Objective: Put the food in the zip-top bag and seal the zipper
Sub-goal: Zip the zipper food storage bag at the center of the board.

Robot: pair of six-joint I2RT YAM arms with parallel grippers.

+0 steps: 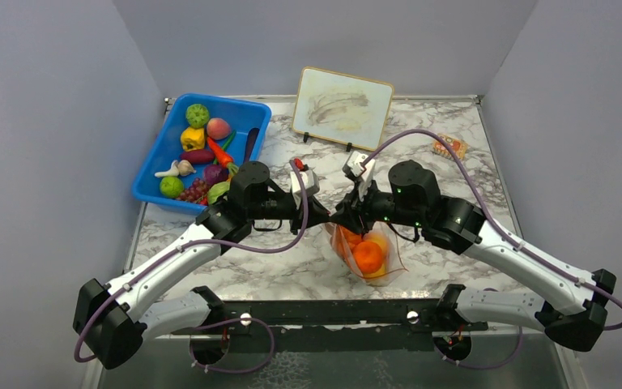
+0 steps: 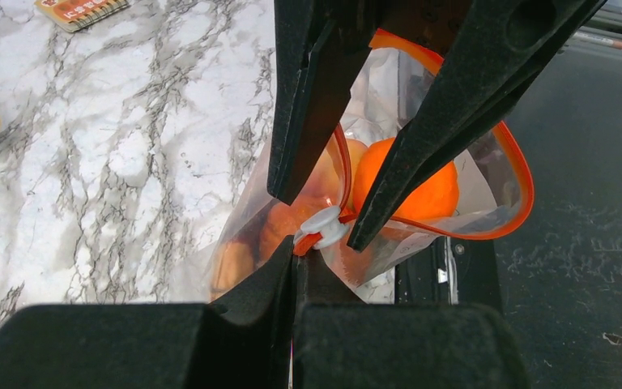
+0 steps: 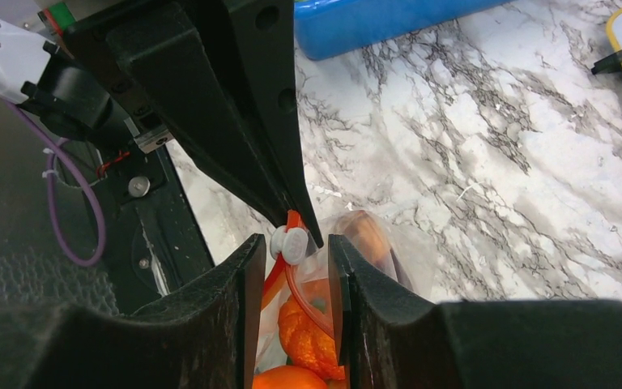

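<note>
Bag (image 1: 370, 258) noted at bench (image 1: 283, 275) centre, toward 6 o'clock, hung between both grippers, oranges (image 2: 421, 190) inside, mouth gaping. Zipper (image 2: 528, 190) is looped open. Slider (image 3: 289, 243) is parked at the end pinched by the left gripper (image 2: 294, 263), which is fully closed on the zipper. Right gripper (image 3: 296, 247) is seen half-open, jaws straddling zipper and slider, with no firm clamp shown. Zipper's long axis is judged to run from slider toward 4 o'clock, the right arm's side. Bin (image 1: 247, 121) logged at 10 o'clock.
</note>
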